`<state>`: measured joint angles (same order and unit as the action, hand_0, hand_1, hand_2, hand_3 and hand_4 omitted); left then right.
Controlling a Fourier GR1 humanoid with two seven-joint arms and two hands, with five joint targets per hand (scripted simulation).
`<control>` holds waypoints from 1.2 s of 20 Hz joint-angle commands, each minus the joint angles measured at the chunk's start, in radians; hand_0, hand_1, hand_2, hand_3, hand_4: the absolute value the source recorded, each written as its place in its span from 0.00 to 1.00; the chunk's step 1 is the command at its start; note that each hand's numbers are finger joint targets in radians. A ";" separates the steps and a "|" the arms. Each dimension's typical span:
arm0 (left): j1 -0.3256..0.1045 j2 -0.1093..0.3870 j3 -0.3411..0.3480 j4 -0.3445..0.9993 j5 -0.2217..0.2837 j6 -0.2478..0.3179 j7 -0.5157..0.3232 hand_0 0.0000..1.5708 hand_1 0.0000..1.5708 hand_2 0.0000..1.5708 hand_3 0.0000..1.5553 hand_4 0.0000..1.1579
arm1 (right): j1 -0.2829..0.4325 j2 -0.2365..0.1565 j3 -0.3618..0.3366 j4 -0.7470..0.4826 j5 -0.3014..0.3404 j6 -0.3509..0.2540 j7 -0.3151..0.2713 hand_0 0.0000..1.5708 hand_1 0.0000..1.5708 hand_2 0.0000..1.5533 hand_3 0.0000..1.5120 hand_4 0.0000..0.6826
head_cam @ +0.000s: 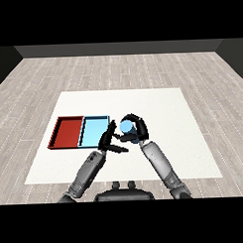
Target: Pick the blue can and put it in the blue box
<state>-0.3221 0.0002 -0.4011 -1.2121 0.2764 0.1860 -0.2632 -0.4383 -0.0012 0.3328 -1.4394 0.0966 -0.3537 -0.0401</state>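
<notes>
There is one view only, taken from the robot's head. It looks down and forward across the white counter (157, 107), from above its near edge toward its far edge, with wooden floor (116, 69) beyond. It stands far enough back to take in all four counter corners. Both forearms enter from the lower corners of the view.

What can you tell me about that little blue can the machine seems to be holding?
The blue can is a small light blue cylinder with a paler round top facing the camera, so it looks tilted toward the viewer. Its material cannot be told. The right hand curls round it, black fingers arching over its top and side, hiding its lower part. It is just right of the blue tray, not in it. The left hand is close beside it, fingers straight; whether it touches the can is unclear.
</notes>
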 commanded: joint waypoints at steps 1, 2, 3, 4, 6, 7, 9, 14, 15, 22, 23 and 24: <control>-0.026 0.000 0.011 -0.010 0.020 0.003 0.021 0.00 0.00 0.00 0.00 0.00 | 0.035 0.001 0.093 -0.050 0.019 -0.070 0.041 0.95 0.95 0.94 0.93 0.89; -0.011 0.000 -0.049 0.019 0.015 0.029 -0.012 0.00 0.00 0.00 0.00 0.00 | -0.004 0.001 0.007 -0.026 0.022 0.028 0.030 0.95 0.95 0.94 0.93 0.89; -0.045 0.000 -0.024 0.077 0.037 0.008 -0.024 0.00 0.00 0.00 0.00 0.00 | 0.016 0.001 0.057 -0.010 0.002 -0.018 -0.025 0.95 0.95 0.94 0.93 0.89; 0.031 0.000 -0.006 0.048 -0.017 -0.034 -0.082 0.00 0.00 0.00 0.00 0.00 | -0.038 0.001 0.068 0.008 -0.037 -0.026 0.013 0.94 0.94 0.94 0.93 0.89; 0.013 0.000 -0.041 -0.012 -0.009 0.033 -0.012 0.00 0.00 0.00 0.00 0.00 | 0.011 0.001 0.086 0.010 -0.044 -0.048 -0.029 0.93 0.93 0.94 0.93 0.91; 0.010 0.000 -0.053 -0.025 0.012 0.038 0.006 0.00 0.00 0.00 0.00 0.00 | -0.042 0.001 0.114 0.074 -0.072 -0.069 -0.038 0.93 0.93 0.94 0.93 0.89; -0.004 0.000 -0.048 -0.046 0.003 0.030 0.037 0.00 0.00 0.00 0.00 0.00 | 0.009 0.001 0.106 0.036 -0.058 -0.071 -0.041 0.93 0.93 0.93 0.92 0.90; -0.095 0.000 -0.125 0.107 0.128 0.105 -0.076 0.00 0.00 0.00 0.00 0.00 | -0.067 0.001 0.084 0.042 -0.137 -0.087 -0.013 0.92 0.92 0.94 0.91 0.88; 0.016 0.000 -0.073 0.000 0.028 0.015 -0.072 0.00 0.00 0.00 0.00 0.00 | 0.016 0.001 0.122 0.002 -0.141 -0.096 -0.051 0.92 0.92 0.93 0.91 0.87; -0.144 0.000 -0.213 0.224 0.206 0.137 -0.180 0.00 0.00 0.00 0.00 0.17 | -0.065 0.001 0.110 0.071 -0.243 -0.105 -0.084 0.93 0.93 0.94 0.92 0.87; -0.143 0.000 -0.189 0.173 0.153 0.138 -0.122 0.00 0.00 0.00 0.00 0.32 | -0.040 0.001 0.133 0.030 -0.240 -0.113 -0.078 0.94 0.94 0.94 0.92 0.88; -0.201 0.000 -0.177 0.173 0.173 0.174 -0.034 0.00 0.00 0.00 0.00 0.36 | -0.021 0.001 0.231 0.058 -0.299 -0.218 -0.141 0.94 0.94 0.94 0.92 0.87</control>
<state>-0.4629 0.0007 -0.5431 -1.0608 0.4278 0.2886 -0.3568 -0.4816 -0.0002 0.4676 -1.3851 -0.1261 -0.4798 -0.1234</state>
